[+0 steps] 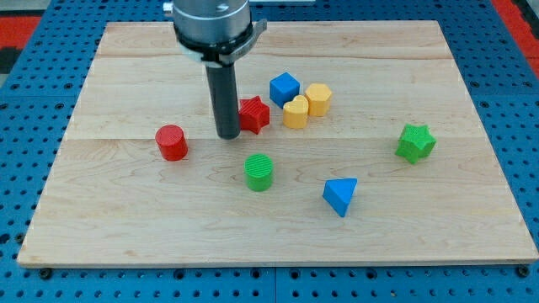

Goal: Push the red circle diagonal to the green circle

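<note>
Near the front of the pale wooden worktop (126,227) stands the ribbed green plastic circle (259,172). Up-left of it, well apart, sits the small red plastic circle (172,142): light, rigid, probably quick to slide or veer, so I'd press its side dead-centre. My tip (228,135), fingerless, moves beside the red star block (253,114).

Light wooden board (126,227) on blue pegboard (25,101). Left of centre – red circle (172,142); below centre – green circle (259,172). Red star (255,114) near centre, with blue cube (285,87), yellow heart (296,112) and yellow hexagon (318,98) clustered just right of it. Blue triangle (340,196) lower right, green star (415,142) far right.
</note>
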`<state>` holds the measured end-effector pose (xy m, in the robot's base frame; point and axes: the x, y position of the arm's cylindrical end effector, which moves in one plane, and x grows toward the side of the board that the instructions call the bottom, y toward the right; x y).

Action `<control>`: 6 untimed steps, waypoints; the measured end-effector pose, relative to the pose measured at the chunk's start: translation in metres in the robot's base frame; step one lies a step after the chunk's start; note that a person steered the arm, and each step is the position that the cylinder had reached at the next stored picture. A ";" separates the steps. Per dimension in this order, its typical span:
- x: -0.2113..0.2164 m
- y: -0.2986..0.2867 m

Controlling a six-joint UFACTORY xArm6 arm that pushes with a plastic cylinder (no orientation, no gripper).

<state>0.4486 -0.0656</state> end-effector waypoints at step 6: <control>0.014 -0.030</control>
